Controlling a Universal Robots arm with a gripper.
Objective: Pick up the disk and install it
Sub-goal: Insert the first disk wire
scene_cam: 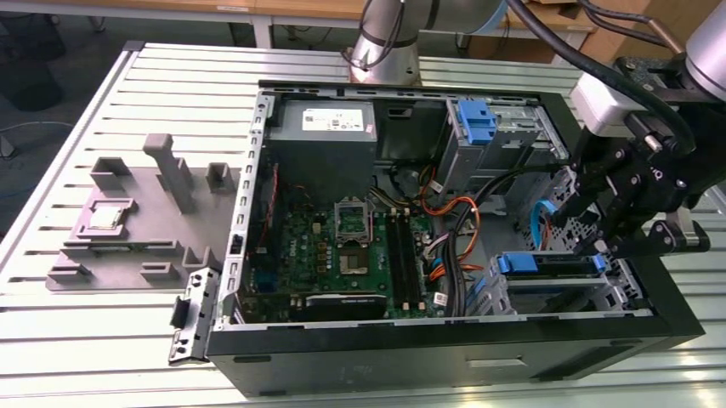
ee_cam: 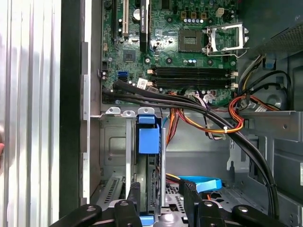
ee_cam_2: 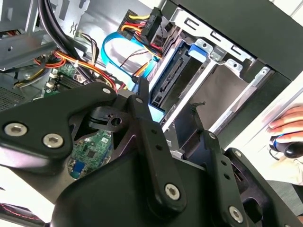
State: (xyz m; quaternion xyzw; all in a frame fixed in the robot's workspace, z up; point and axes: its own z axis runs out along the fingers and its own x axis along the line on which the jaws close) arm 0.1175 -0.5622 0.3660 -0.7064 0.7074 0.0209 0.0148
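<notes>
The disk (scene_cam: 550,263) sits on edge in the lower drive bay at the near right corner of the open computer case (scene_cam: 454,357), its blue carrier facing up. My gripper (scene_cam: 598,242) hangs right above that bay. In the first wrist view the disk (ee_cam: 148,139) runs between my two black fingers, and my gripper (ee_cam: 161,189) is open, with a gap on one side of the disk. In the second wrist view the disk (ee_cam_2: 173,80) stands in its metal cage just beyond my open gripper (ee_cam_2: 170,101).
Thick black and orange cables (ee_cam: 222,127) cross the case beside the bay. The motherboard (scene_cam: 340,255), power supply (scene_cam: 329,119) and an upper bay with a blue bracket (scene_cam: 477,119) fill the case. A grey parts fixture (scene_cam: 136,221) lies at the exterior view's left. A person's hand (ee_cam_2: 289,125) rests outside the case.
</notes>
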